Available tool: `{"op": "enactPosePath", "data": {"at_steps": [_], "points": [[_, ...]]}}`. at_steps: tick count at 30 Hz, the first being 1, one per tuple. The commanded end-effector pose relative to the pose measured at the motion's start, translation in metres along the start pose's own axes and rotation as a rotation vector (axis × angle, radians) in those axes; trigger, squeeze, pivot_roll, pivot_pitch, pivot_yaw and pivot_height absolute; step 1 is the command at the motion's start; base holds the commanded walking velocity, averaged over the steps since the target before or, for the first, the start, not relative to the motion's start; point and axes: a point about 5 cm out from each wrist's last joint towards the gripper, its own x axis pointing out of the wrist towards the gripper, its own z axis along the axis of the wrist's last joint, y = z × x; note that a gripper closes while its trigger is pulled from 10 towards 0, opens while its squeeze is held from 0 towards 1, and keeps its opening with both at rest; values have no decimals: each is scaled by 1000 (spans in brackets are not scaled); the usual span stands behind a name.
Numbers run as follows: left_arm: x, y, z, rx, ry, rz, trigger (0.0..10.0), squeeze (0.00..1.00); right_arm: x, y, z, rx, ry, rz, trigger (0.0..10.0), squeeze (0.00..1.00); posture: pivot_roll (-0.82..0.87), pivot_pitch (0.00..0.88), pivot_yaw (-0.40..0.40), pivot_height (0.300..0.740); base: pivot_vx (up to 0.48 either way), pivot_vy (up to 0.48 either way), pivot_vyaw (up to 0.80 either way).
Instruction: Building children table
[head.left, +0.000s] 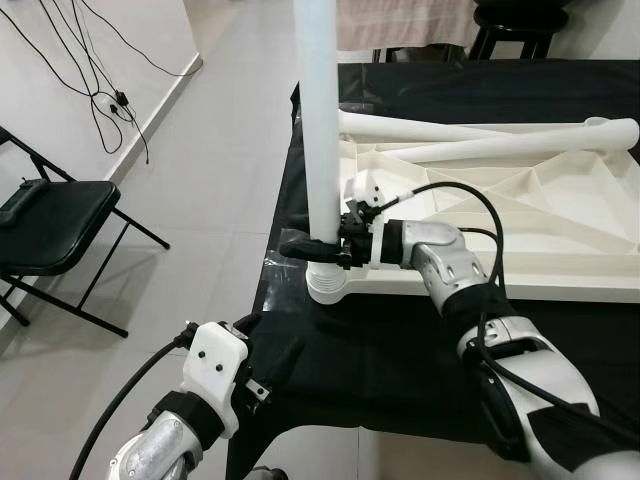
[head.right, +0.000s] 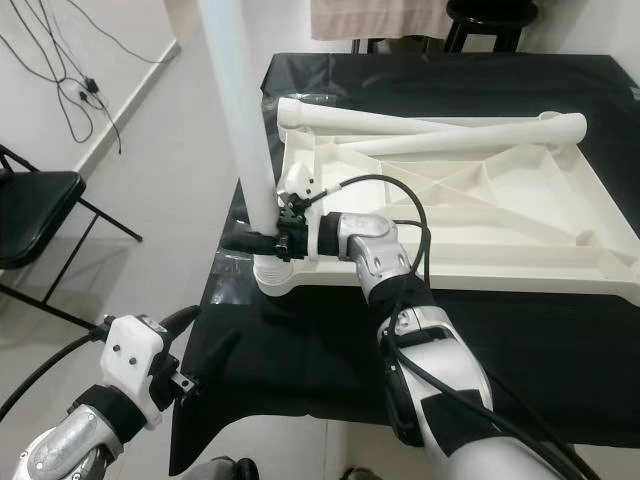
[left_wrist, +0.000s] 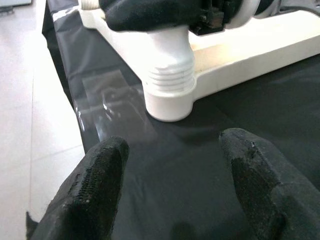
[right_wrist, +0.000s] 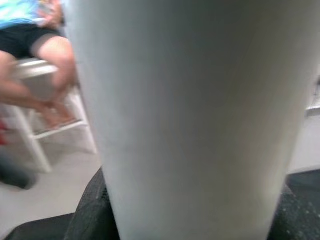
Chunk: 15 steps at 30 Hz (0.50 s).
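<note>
A white plastic table top (head.left: 540, 225) lies upside down on a black-covered table (head.left: 400, 350). One white leg (head.left: 320, 120) stands upright in the corner socket (head.left: 331, 285) at the near left. My right gripper (head.left: 312, 246) is shut on this leg just above the socket; the right wrist view shows the leg (right_wrist: 190, 115) close up between the fingers (right_wrist: 92, 210). Two more legs (head.left: 480, 135) lie across the far side of the table top. My left gripper (left_wrist: 175, 145) is open and holds nothing, low over the black cloth and a short way in front of the socket (left_wrist: 170, 85).
A black folding chair (head.left: 50, 225) stands on the tiled floor to the left, with cables (head.left: 110, 100) along the wall behind it. A dark stool (head.left: 515, 25) is beyond the table. A seated person's legs (right_wrist: 40, 45) appear behind the leg. Clear tape (left_wrist: 107, 100) sticks to the cloth.
</note>
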Motion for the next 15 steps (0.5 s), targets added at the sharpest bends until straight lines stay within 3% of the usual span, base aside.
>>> {"op": "enactPosePath", "data": {"at_steps": [1,2,3,4,5,6,8,13,14,15], "points": [[-3,-3,0,9,-6,9,10000,0,-12,4,-39,66,182,-165,0,0,66,109,-17,740,0,0,0],[-5,-3,0,9,-5,16,10000,0,-14,10,-50,69,222,-275,0,0,65,111,-16,740,0,0,0],[-7,-3,-1,-3,-3,23,10000,0,-14,20,-57,162,207,-495,0,0,68,133,-4,740,0,0,0],[-7,-3,-1,-3,-3,23,10000,0,-14,20,-57,162,207,-495,0,0,68,133,-4,740,0,0,0],[-8,-4,-2,-9,1,24,10000,0,-12,42,-59,187,205,-560,0,0,58,118,3,740,0,0,0],[-8,-4,-3,-13,3,24,10000,0,-11,56,-56,204,194,-579,0,0,54,111,8,740,0,0,0],[-6,-3,-4,-25,6,18,10000,0,-8,60,-52,188,178,-569,0,0,46,104,20,740,0,0,0],[-4,-3,-5,-35,9,3,10000,0,-2,57,-50,160,162,-524,0,0,49,98,17,740,0,0,0],[-2,-3,-6,-47,8,-6,0,0,1,47,-48,165,110,-516,10000,0,45,85,24,740,0,0,0],[0,-3,-7,-50,5,-5,0,0,2,44,-45,169,78,-512,10000,0,45,83,24,740,0,0,0]]}}
